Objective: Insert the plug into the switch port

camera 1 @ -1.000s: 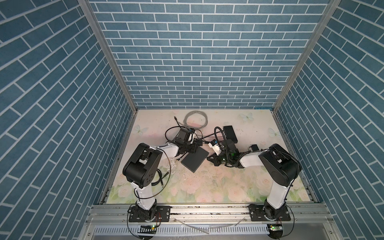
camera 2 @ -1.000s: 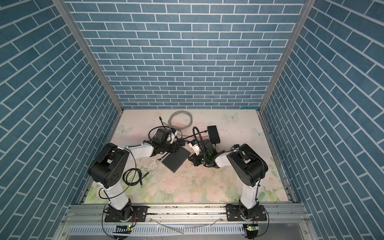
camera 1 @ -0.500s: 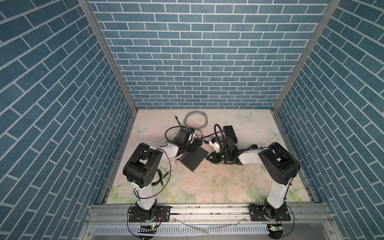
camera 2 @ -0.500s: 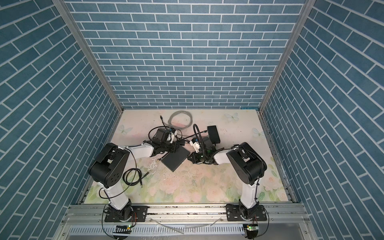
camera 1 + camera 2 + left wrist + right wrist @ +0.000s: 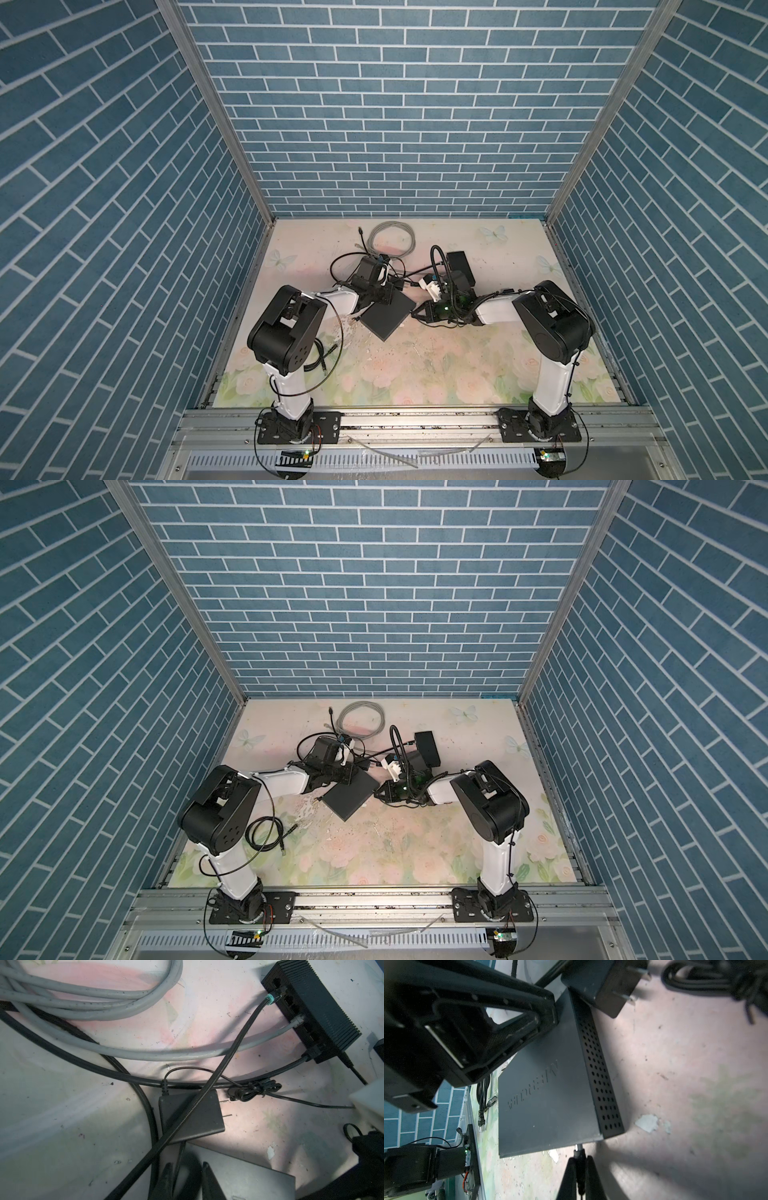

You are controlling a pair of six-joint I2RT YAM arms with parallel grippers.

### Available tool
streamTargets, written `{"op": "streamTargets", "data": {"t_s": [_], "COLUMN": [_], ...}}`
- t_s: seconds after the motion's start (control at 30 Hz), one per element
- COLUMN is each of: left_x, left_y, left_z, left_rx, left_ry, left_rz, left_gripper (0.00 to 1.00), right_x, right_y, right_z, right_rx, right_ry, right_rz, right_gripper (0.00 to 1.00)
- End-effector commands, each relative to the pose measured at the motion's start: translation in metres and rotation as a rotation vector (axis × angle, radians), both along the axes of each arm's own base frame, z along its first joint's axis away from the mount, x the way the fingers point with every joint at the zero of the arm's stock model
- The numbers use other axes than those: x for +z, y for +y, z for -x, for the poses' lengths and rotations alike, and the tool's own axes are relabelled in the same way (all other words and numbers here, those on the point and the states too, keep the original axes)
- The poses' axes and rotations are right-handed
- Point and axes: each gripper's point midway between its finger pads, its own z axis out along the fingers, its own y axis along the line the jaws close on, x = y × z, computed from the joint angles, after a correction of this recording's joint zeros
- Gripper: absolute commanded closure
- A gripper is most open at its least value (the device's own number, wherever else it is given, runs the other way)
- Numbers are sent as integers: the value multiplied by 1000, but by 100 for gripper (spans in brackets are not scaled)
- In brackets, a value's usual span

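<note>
The plug [image 5: 577,1150], a small dark one with a pale metal tip, is pinched between the closed jaws of the right gripper [image 5: 580,1160]. Its tip sits right at the edge of the flat switch [image 5: 546,1095], close to the corner where the perforated side [image 5: 600,1076] ends. That edge's face is turned away from the wrist camera, so I cannot tell whether the tip has entered a port. In both top views the flat switch [image 5: 388,318] lies cornerwise near the middle of the floral tabletop [image 5: 415,374], with the right gripper low at its right corner and the left gripper [image 5: 186,1164] at its far left corner. The left jaws stand a little apart, one finger over the switch's lid and the other just beside it, and a thin dark cord shows in the gap. Whether they clamp anything I cannot tell. Just beyond that corner lies a black power adapter [image 5: 191,1113] with its two prongs bare. A braided black cable [image 5: 228,1059] crosses over the adapter and runs to a ribbed switch [image 5: 311,1001], where its teal-collared connector [image 5: 271,998] sits in a port. A grey cable [image 5: 187,1054] is plugged into the same row of ports, and a thicker black cable [image 5: 104,1070] goes in at the row's end. A grey cable coil [image 5: 392,237] lies farther back on the tabletop. A loose black cable [image 5: 264,833] is coiled beside the left arm's base.
</note>
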Motion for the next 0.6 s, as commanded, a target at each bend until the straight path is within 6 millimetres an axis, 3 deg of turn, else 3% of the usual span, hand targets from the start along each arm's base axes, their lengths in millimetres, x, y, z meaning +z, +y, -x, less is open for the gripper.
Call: {"op": "streamTargets", "data": {"t_s": [0.0,0.17,0.33,0.43,0.57], "left_x": [-45,-44,-42,-37,-28], "left_y": [-55,-36,-12,-9,-8], "left_z": [237,215,185,172,154], "left_rx": [-461,-359,-223,-183,-135], "left_ry": [812,772,701,661,604], "left_rz": [144,113,60,52,28], "left_gripper": [78,75,71,70,64], "right_x": [173,156,119,118,121], "right_y": [33,10,-38,-62,-77], "right_z": [-98,-68,-45,-33,-7], "right_rx": [-165,-79,-71,-61,64], "right_ry": [-635,-612,-545,-556,-607], "right_rz": [-341,-210,-67,-21,58], "right_gripper": [93,77,74,73,73]}}
